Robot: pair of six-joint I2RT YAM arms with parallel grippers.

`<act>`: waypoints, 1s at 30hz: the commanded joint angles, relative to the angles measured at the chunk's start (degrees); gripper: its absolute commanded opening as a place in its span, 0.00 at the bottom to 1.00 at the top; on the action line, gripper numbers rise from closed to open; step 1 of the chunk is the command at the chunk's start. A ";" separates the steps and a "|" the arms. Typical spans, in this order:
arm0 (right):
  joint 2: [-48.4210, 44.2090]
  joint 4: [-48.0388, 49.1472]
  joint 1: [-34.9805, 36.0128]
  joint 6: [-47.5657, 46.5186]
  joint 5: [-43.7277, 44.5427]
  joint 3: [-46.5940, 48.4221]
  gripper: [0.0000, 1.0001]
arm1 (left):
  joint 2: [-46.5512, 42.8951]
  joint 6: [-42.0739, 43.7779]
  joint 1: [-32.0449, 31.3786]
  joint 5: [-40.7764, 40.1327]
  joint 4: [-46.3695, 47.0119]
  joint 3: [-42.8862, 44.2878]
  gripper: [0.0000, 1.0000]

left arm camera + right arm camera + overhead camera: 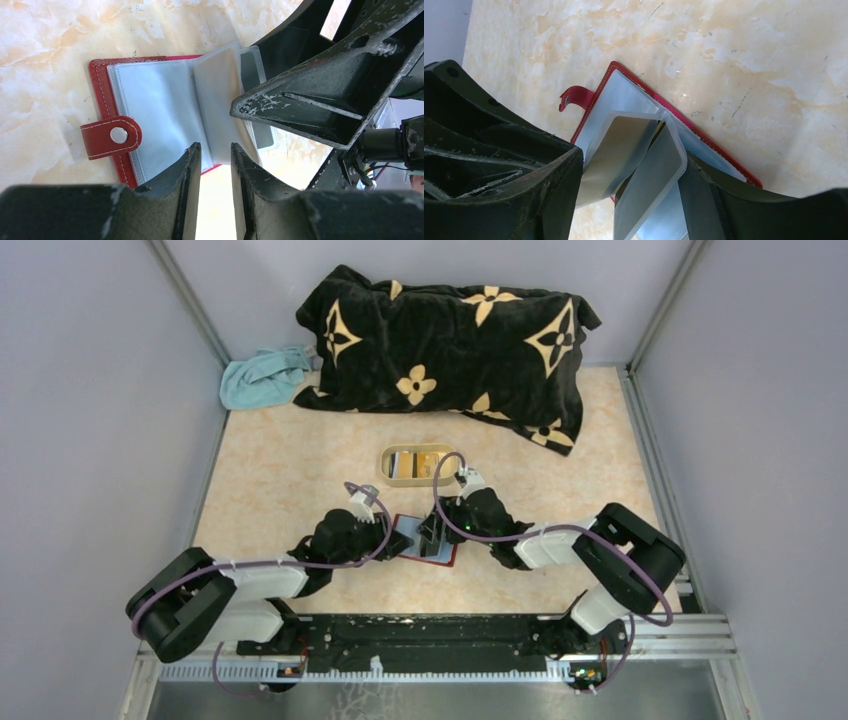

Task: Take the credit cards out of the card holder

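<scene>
The card holder lies open on the marbled table, dark red with pale blue-grey clear sleeves. It also shows in the left wrist view, with its snap tab, and in the right wrist view. Two sleeves stand up, fanned apart. They look pale, and I cannot tell if any card is inside. My left gripper is open at the holder's near edge, with one upright sleeve's lower edge between its tips. My right gripper is open wide, straddling the fanned sleeves. Credit cards, orange-yellow and dark, lie in the tray.
A beige oval tray sits just beyond the holder. A black blanket with beige flowers lies along the back wall, with a teal cloth at its left. Grey walls close in both sides.
</scene>
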 commanded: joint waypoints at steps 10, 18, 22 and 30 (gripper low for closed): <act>4.58 4.14 0.61 -1.37 -3.42 1.86 0.74 | -3.15 0.99 -0.28 -1.22 -1.07 -0.14 0.35; 5.33 5.13 0.61 -1.16 -4.47 1.88 0.77 | -7.20 1.46 -0.27 -1.28 -4.97 1.16 0.35; 5.71 5.85 0.61 -0.81 -4.68 1.84 0.77 | -5.08 2.13 -0.28 1.88 -6.20 3.02 0.36; 6.72 6.63 0.61 -0.19 -5.25 2.24 0.78 | -2.22 2.29 -0.37 6.03 -2.68 2.60 0.38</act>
